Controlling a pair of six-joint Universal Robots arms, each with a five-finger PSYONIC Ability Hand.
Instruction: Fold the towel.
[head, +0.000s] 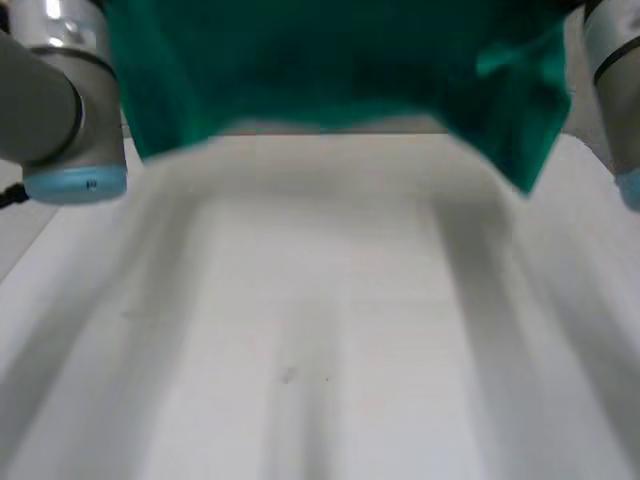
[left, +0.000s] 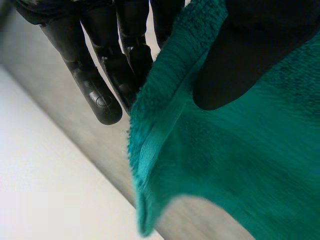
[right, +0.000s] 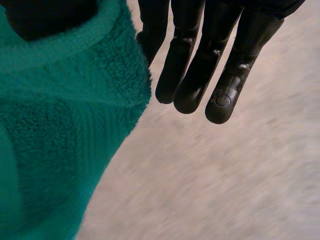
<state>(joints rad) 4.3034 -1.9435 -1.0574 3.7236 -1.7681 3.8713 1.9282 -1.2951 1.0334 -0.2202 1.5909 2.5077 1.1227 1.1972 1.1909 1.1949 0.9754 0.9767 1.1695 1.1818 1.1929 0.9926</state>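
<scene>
Towel (head: 330, 70) hangs across your frame's top, above the counter (head: 320, 330). Left robot hand (left: 100, 75) and right robot hand (right: 200, 60) each pinch its edge.

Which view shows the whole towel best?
Head view: the towel hangs spread wide above the table. The wrist views show close-ups of an edge pinched by the left hand and by the right hand.

The towel (head: 330, 70) runs past the head view's edge
</scene>
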